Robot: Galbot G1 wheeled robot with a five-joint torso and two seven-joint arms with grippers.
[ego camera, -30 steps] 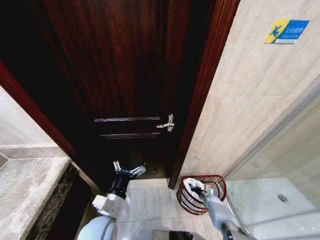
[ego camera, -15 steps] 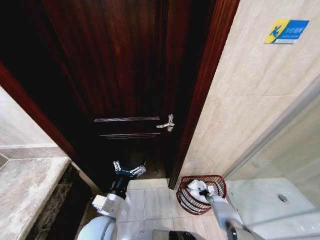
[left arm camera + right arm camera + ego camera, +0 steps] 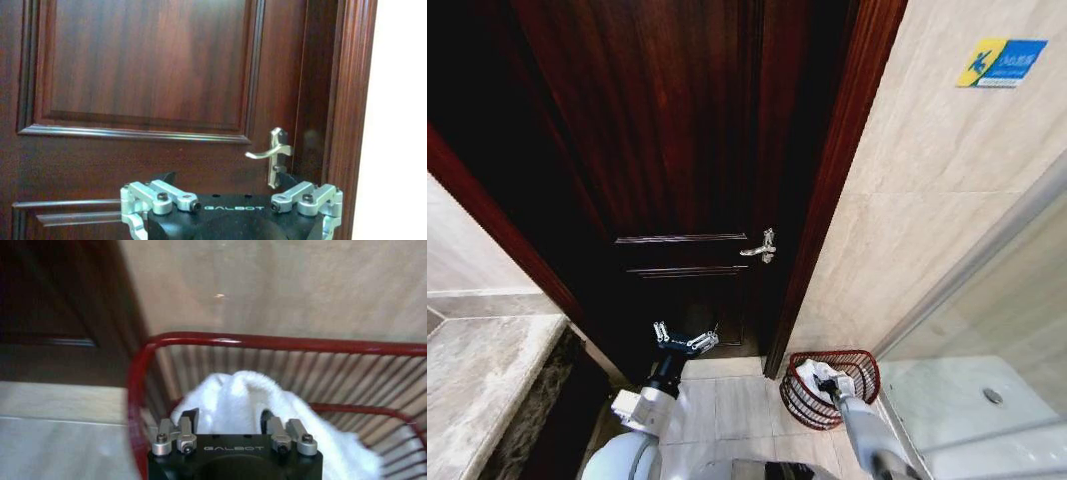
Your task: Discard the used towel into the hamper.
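Note:
The hamper (image 3: 863, 362) is a small round red-brown wire basket standing on the tile floor against the wall, right of the door frame. The used towel (image 3: 810, 374), white and bunched, is inside it. My right gripper (image 3: 825, 382) reaches down over the hamper's rim (image 3: 267, 341). In the right wrist view the right gripper (image 3: 228, 416) is half open and opening around a raised fold of the towel (image 3: 233, 392), while the rest of the cloth drapes down inside the wires. My left gripper (image 3: 684, 338) is held open and idle in front of the door, and the left wrist view shows it (image 3: 227, 178) empty.
A dark wooden door (image 3: 677, 150) with a silver lever handle (image 3: 762, 247) is straight ahead. A beige tiled wall (image 3: 927, 200) and a glass shower partition (image 3: 987, 330) are to the right. A marble counter (image 3: 477, 370) lies at the left. Floor tiles (image 3: 742, 405) lie between the arms.
My right arm has shifted slightly left over the hamper, and more of the white towel shows at the gripper. The left arm has not moved.

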